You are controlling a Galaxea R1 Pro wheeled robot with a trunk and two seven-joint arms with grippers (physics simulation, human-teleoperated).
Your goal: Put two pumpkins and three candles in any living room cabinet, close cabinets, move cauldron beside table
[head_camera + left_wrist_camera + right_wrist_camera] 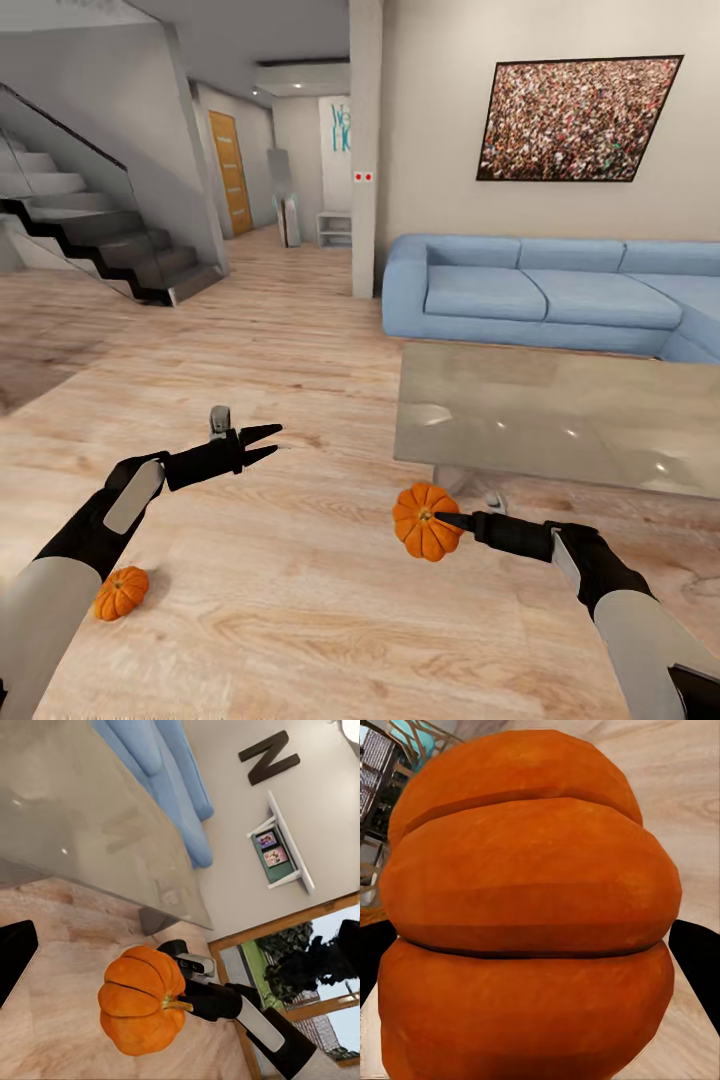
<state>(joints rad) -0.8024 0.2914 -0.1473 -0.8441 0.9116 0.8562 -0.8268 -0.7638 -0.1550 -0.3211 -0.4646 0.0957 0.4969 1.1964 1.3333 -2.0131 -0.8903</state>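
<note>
The right arm reaches forward and inward at low height, its right pincer (445, 521) clenched on a pumpkin (426, 521) held off the floor, stem toward the fingers; in the right wrist view that pumpkin (529, 907) sits between the two dark fingertips (697, 960), and in the left wrist view it (142, 1000) shows with the stem against the pincer; the left arm stretches forward and a little inward, the left pincer (264, 443) released, its two fingers spread in a fork with nothing between them.

Two pumpkins show: the held one, and a second pumpkin (121, 592) lying on the floor just beside the left forearm, seemingly on its side.

The floor (300, 600) is pale wood planks; a glass-topped low worktop (560, 420) stands near the right pincer, with a blue sofa (540, 295) behind it, a framed picture (578, 118) on the wall above, and a staircase (90, 235) at the far left.
</note>
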